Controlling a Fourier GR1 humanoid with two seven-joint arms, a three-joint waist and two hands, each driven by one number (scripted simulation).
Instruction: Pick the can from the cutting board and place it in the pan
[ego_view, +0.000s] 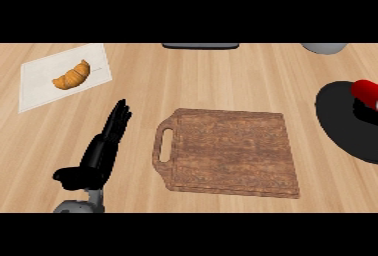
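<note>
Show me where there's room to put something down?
The cutting board is bare on top. Bare counter lies between the croissant's white sheet and the board, beyond the left hand. The right is crowded: the black pan holds a red can.

The cutting board (229, 152) lay bare in the middle of the desk (221, 75), so nothing stood in the way above it. Between the board and the black pan (347, 125) at the right edge ran a free strip of desk. The left robot hand (103, 145), fingers straight, stood just beside the board's handle side, and a white sheet (44, 87) with a croissant (71, 76) occupied the far left corner.
</note>
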